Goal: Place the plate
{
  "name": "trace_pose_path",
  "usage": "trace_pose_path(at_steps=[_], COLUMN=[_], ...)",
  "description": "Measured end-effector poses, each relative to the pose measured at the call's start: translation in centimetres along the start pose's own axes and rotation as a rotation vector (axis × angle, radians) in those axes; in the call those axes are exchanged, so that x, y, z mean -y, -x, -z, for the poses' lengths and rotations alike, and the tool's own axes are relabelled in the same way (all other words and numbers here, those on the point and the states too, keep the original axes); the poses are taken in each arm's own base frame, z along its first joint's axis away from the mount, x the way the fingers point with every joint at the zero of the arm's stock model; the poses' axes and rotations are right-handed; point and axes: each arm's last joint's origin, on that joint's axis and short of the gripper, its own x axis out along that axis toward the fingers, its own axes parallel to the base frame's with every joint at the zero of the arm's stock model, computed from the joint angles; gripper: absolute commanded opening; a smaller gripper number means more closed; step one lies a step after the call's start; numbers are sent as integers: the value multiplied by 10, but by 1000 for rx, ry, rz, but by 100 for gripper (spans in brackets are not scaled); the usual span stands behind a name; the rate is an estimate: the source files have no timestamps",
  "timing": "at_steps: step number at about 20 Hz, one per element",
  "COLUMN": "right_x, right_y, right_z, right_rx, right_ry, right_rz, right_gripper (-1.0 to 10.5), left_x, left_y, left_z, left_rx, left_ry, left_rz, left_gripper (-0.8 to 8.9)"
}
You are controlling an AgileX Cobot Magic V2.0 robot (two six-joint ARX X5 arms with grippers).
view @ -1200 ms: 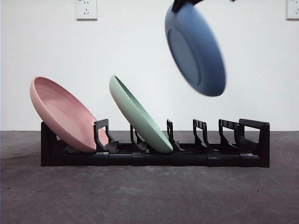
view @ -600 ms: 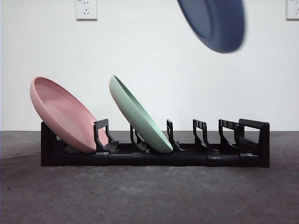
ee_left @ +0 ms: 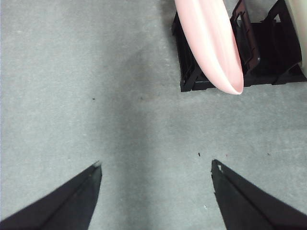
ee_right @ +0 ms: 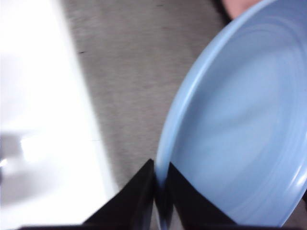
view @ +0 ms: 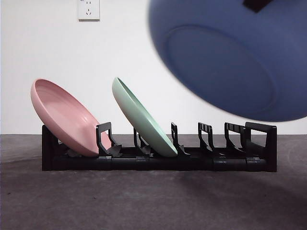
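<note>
Two plates, pink (view: 64,117) and green (view: 144,119), are leaned in the rack (view: 158,160); the blue plate (view: 230,57) is pinched by its rim in the right gripper (ee_right: 160,191), aloft near the free slots, seemingly for slotting; the left gripper (ee_left: 156,175) is held open, empty, above the desk (ee_left: 96,96).

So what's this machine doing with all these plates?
The right gripper is clamped on the rim of a blue plate, holding it in the air above the right-hand end of a black dish rack. A pink plate and a green plate already lean in the rack's slots, and the slots to their right are free. The left gripper hangs open over the grey table near the rack's pink-plate end, holding nothing.
</note>
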Motion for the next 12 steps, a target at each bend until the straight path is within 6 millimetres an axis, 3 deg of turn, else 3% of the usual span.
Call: trace_pose_path(at_steps=[6, 12], right_x=[-22, -19], right_y=[-57, -111], right_z=[-16, -24], right_rx=[-144, -211], right_ry=[112, 116], right_rz=[-39, -9], right_gripper=[18, 18], left_x=[0, 0], left_y=[0, 0], left_z=[0, 0], left_rx=[1, 1], left_ry=[0, 0], left_rz=[0, 0], left_gripper=[366, 366])
